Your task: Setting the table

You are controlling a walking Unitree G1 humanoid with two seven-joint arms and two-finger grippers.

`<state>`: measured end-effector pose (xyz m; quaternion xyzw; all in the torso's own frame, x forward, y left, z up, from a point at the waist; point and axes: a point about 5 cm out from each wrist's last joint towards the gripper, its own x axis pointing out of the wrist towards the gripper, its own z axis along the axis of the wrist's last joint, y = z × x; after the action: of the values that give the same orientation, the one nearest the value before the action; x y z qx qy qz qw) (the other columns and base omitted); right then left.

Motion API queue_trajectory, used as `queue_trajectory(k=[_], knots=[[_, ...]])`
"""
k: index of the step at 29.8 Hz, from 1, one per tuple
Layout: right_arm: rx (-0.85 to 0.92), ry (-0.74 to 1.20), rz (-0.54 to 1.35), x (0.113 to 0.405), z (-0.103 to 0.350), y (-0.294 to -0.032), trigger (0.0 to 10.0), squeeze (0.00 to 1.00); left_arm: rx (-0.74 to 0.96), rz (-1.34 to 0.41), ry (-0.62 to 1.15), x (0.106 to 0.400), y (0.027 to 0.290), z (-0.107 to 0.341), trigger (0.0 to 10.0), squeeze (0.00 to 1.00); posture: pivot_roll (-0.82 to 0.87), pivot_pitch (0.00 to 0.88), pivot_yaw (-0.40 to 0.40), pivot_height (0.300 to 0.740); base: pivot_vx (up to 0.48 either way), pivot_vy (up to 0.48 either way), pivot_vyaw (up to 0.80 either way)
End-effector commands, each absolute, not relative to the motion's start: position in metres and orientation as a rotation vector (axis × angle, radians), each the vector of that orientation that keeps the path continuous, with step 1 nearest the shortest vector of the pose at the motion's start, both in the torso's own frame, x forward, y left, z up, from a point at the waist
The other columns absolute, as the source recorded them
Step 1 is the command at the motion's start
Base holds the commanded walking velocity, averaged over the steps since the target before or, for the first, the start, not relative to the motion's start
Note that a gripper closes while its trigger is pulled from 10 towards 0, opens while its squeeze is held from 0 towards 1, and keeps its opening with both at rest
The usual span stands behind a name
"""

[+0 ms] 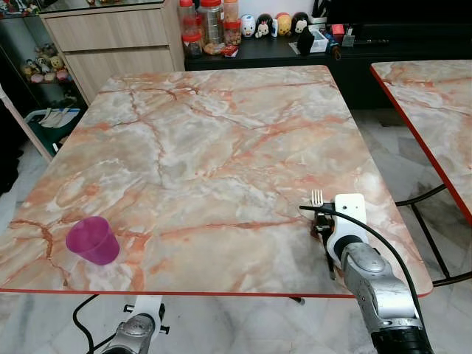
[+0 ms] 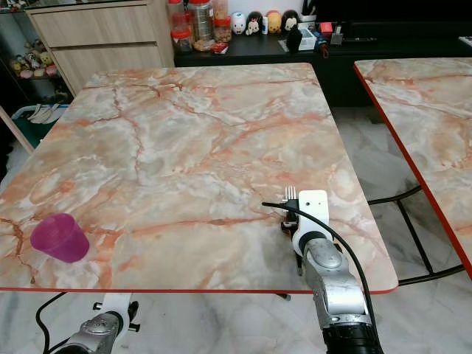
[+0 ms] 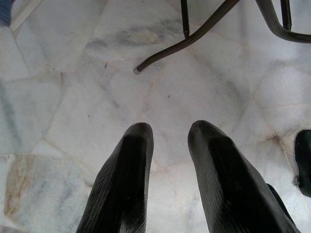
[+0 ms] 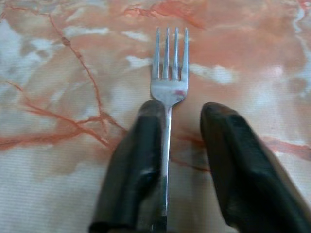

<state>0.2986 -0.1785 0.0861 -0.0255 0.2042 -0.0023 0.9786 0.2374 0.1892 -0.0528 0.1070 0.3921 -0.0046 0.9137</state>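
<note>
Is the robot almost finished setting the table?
Not nearly. A pink cup already stands near the table's front left corner. The right end effector is over the front right part, fingers parted, with a fork lying against one finger. I see no plate, knife or spoon. The left end effector hangs open over the floor.

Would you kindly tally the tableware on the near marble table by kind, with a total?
Forks: 1, the metal fork between the right gripper fingers near the table's right front corner.
Cups: 1, the purple cup near the left front corner.
Total: 2.
</note>
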Motion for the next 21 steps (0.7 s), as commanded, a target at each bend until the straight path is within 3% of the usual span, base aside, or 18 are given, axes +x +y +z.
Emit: queue_trajectory(k=[1, 7, 8, 9, 16, 17, 21], knots=[[-0.053, 0.410, 0.008, 0.300, 0.086, -0.176, 0.0, 0.00, 0.225, -0.018, 0.820, 0.237, 0.189, -0.053, 10.0, 0.00, -0.09, 0.079, 0.053, 0.740, 0.000, 0.000, 0.00], [-0.056, 0.420, 0.015, 0.299, 0.085, -0.176, 0.0, 0.00, 0.224, -0.020, 0.821, 0.238, 0.189, -0.053, 10.0, 0.00, -0.09, 0.079, 0.052, 0.740, 0.000, 0.000, 0.00], [-0.059, 0.439, 0.017, 0.298, 0.083, -0.175, 2.4, 0.00, 0.225, -0.022, 0.821, 0.238, 0.189, -0.053, 10.0, 0.00, -0.09, 0.079, 0.052, 0.740, 0.000, 0.000, 0.00], [-0.062, 0.452, 0.018, 0.297, 0.081, -0.175, 10.0, 0.00, 0.225, -0.022, 0.821, 0.237, 0.188, -0.053, 10.0, 0.00, -0.09, 0.080, 0.054, 0.740, 0.000, 0.000, 0.00], [-0.059, 0.454, 0.027, 0.296, 0.079, -0.173, 10.0, 0.00, 0.224, -0.020, 0.821, 0.237, 0.188, -0.053, 10.0, 0.00, -0.09, 0.080, 0.054, 0.740, 0.000, 0.000, 0.00], [-0.058, 0.434, 0.019, 0.298, 0.083, -0.173, 10.0, 1.00, 0.223, -0.019, 0.821, 0.237, 0.188, -0.053, 10.0, 0.00, -0.09, 0.080, 0.051, 0.740, 0.000, 0.000, 0.00], [-0.048, 0.394, -0.001, 0.302, 0.090, -0.174, 10.0, 1.00, 0.222, -0.017, 0.820, 0.237, 0.188, -0.053, 10.0, 0.00, -0.09, 0.080, 0.051, 0.740, 0.000, 0.000, 0.00]])
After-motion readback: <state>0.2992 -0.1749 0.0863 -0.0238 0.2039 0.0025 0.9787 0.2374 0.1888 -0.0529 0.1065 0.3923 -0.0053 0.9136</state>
